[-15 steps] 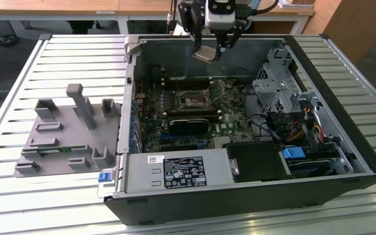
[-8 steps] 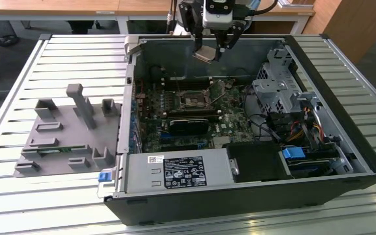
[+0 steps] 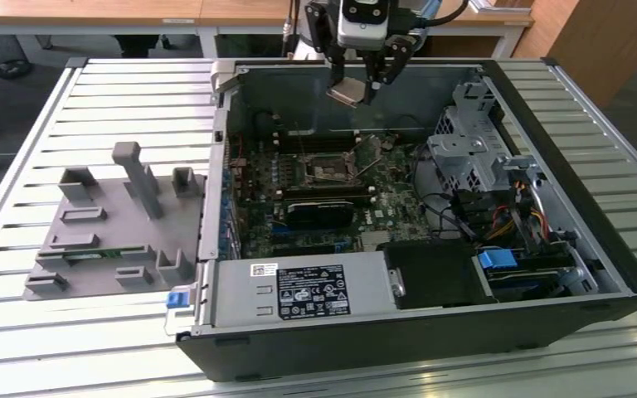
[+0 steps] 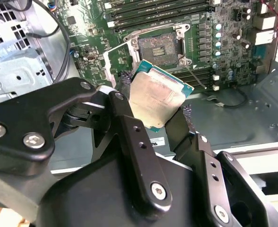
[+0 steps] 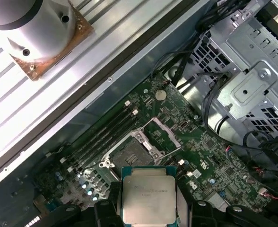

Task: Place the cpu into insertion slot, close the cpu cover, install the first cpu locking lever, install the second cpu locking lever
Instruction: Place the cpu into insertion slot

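Hand (image 4: 153, 108) fingers (image 4: 134, 142) hide cpu (image 4: 157, 94) edges; insertion slot (image 3: 328, 172) interior prob. too small in exterior view.

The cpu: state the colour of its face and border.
The cpu: silver-beige face, teal border; best in the second wrist view.

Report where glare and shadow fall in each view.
Exterior view: the slatted table glares white, the case interior lies shaded. First wrist view: glare on the table, motherboard dim. Second wrist view: the cpu face catches light, the claw is dark.
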`<move>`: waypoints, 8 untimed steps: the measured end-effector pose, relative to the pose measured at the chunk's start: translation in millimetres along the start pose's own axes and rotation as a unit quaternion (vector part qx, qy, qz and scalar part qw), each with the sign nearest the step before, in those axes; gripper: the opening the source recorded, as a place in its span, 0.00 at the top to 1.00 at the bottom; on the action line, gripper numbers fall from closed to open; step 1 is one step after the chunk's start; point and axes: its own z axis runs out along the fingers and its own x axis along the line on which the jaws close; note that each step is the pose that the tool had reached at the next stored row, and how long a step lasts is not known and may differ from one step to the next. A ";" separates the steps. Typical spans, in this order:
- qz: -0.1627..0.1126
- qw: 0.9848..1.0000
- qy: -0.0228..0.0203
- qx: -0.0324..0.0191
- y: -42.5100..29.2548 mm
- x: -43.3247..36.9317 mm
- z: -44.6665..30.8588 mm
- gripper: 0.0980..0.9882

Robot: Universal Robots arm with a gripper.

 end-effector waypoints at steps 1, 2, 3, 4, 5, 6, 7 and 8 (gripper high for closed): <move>0.004 1.000 0.000 0.000 0.0 0.0 0.0 0.50; 0.008 1.000 -0.001 0.000 0.0 0.0 0.0 0.50; 0.013 1.000 -0.001 0.000 0.0 0.0 0.0 0.50; 0.018 1.000 -0.002 0.000 0.0 0.0 0.1 0.50; 0.023 1.000 -0.002 0.000 0.0 0.1 0.1 0.50; 0.028 1.000 -0.003 -0.001 0.2 0.1 0.1 0.50; 0.034 0.999 -0.003 -0.001 0.2 0.2 0.1 0.50; 0.039 0.999 -0.004 -0.001 0.3 0.3 0.2 0.50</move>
